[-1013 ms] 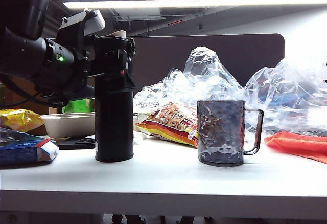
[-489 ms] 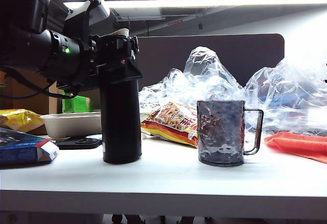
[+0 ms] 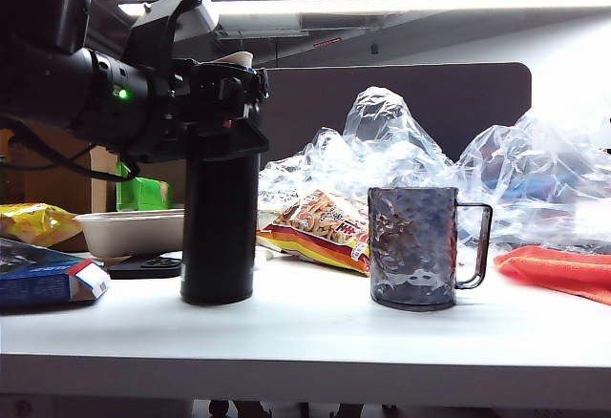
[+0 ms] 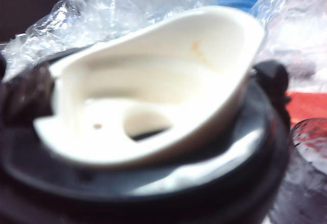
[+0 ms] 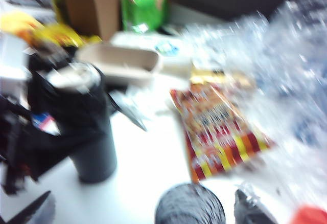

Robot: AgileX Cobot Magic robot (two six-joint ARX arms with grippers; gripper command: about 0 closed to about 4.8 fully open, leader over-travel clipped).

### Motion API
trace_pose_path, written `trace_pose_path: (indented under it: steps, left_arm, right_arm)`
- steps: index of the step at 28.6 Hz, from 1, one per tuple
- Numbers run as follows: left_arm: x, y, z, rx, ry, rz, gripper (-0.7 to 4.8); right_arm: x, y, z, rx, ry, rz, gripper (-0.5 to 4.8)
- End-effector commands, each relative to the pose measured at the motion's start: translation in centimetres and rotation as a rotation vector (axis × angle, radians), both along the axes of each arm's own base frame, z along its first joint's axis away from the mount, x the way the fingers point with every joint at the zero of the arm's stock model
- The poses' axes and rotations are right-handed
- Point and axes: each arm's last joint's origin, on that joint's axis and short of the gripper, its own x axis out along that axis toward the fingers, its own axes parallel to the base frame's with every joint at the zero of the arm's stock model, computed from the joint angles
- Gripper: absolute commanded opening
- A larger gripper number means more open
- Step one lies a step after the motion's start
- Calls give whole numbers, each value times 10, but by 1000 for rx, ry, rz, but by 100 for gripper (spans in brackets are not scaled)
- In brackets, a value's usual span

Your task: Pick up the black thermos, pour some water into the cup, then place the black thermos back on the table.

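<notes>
- We saw the left gripper (image 3: 227, 113) clamped on the upper part of the black thermos (image 3: 219, 237), fingers closed around its neck; the flask stood upright on the tabletop (image 3: 305, 332), well left of the cup (image 3: 415, 246).
- Right gripper (image 5: 138, 211): only dark finger tips showed at the blurred frame edge, set wide apart, holding nothing, hovering above the cup.
- Risk: the grip sat high near the lid, so we judged the tall body could swing or slip once lifted and tilted.
- Risk: the spout (image 4: 153, 96) was already exposed, so an early tilt could spill onto the tabletop before reaching the cup.
- Risk: the snack bag (image 3: 315, 232) and plastic wrap (image 3: 401, 141) lay close behind the path; a wide swing might snag them.
- Cup looked empty; we couldn't tell the thermos's water level.
- Beige tray (image 3: 129, 232) behind: contents hidden.
</notes>
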Motion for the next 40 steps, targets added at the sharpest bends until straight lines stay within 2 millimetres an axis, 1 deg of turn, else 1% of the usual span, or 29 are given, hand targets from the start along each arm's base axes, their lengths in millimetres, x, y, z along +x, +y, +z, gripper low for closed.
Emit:
trace_pose_path:
  steps: [1, 2, 7, 10, 14, 16, 19, 22, 26, 31, 35, 37, 40]
  left_arm:
    - [6, -4, 27, -8, -74, -20, -6]
    - [9, -6, 32, 13, -72, -29, -6]
    - [26, -19, 60, 209, -43, -118, -6]
    - [32, -26, 77, 324, -60, -146, -6]
    - [36, -30, 95, 394, -137, -158, -6]
    - [37, -31, 98, 420, -164, -157, -6]
    - [40, -33, 94, 479, -177, -124, -6]
    - [42, -35, 88, 519, -145, -113, -6]
    - [42, -46, 79, 544, -123, -127, -6]
    - [47, -67, 78, 618, -127, -175, -6]
    - [52, -77, 80, 769, -135, -177, -6]
    - [52, -78, 78, 880, -181, -168, -6]
    - [52, -78, 78, 970, -236, -186, -6]
  right_arm:
    - [-4, -3, -3, -41, 35, 0, 51]
    - [-5, -3, -4, -54, 49, 1, -7]
    - [-6, -7, -11, -88, 125, -15, -5]
    - [-7, -9, -15, -104, 159, 0, -5]
    - [-4, -11, -20, -93, 186, 29, -5]
    - [-3, -13, -23, -94, 197, 26, -5]
    - [1, -17, -27, -91, 206, 11, -5]
    - [4, -21, -29, -83, 211, 7, -5]
    - [7, -25, -29, -98, 200, -6, -5]
    - [9, -28, -30, -99, 204, -1, -5]
    - [8, -28, -36, -122, 213, 5, -5]
    - [8, -29, -40, -127, 226, 7, -5]
    - [7, -28, -49, -130, 254, 32, -5]
